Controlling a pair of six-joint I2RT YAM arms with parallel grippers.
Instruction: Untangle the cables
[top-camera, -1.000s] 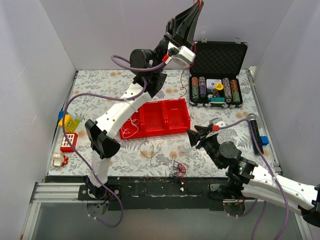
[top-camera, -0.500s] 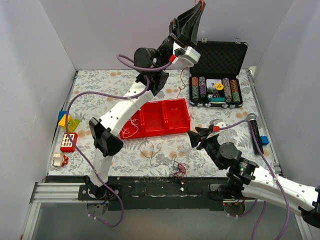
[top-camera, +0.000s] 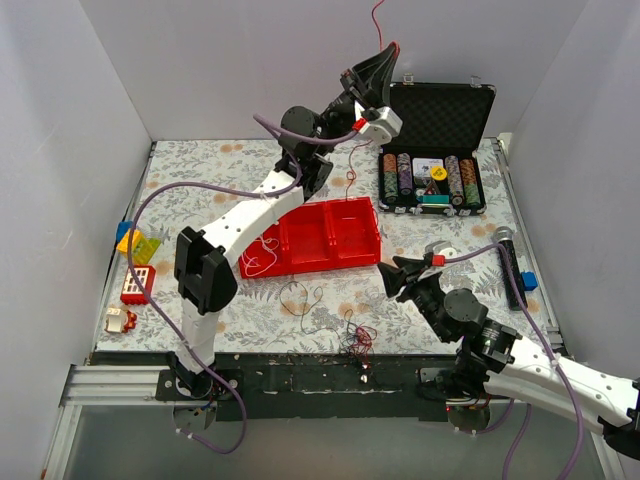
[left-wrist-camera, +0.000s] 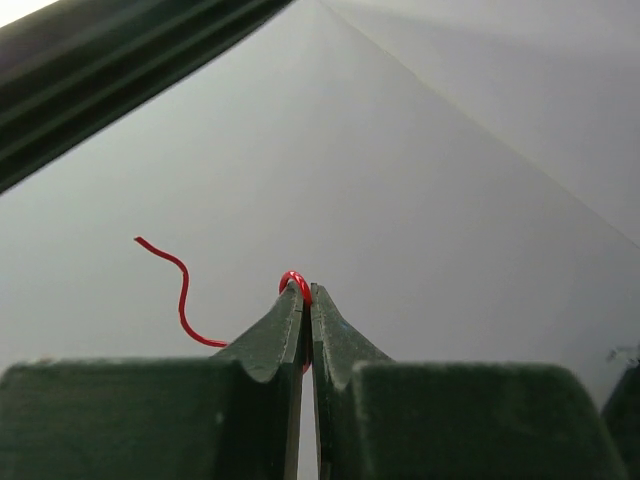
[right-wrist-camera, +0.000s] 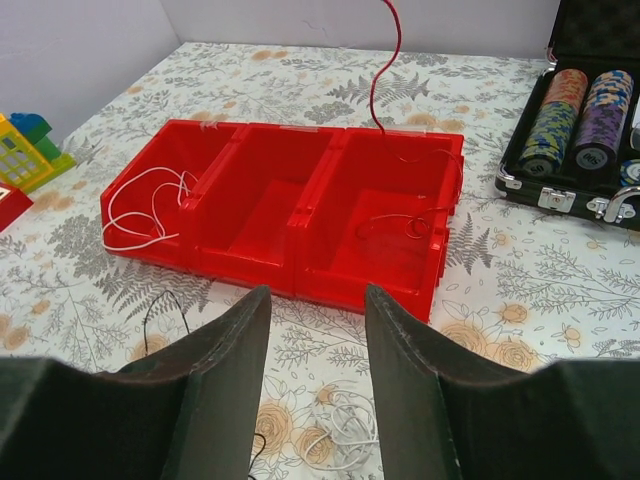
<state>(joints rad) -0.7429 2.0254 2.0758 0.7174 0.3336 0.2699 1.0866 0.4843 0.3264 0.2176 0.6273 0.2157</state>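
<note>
The left gripper (top-camera: 390, 50) hung high over the back of the surface (top-camera: 200, 190), at about 1 o'clock from the red tray (top-camera: 320, 265). Its jaws were pinched tight on a red cable (top-camera: 377, 20). The cable's short free end curled up past the tips, and the rest dropped toward the tray's right compartment. A white cable (right-wrist-camera: 140, 205) lay coiled in the left compartment. A small knot of red, black and white cables (top-camera: 355, 340) sat at the tray's 6 o'clock, near the front edge. The right gripper (top-camera: 389, 276), at the tray's 4 o'clock, stood with its jaws well apart, holding nothing.

A second before, the left gripper had been higher, its tip at the very top of the overhead view. It had since come down and swung slightly right, bringing the cable's free end into sight. The right gripper had hardly moved.
</note>
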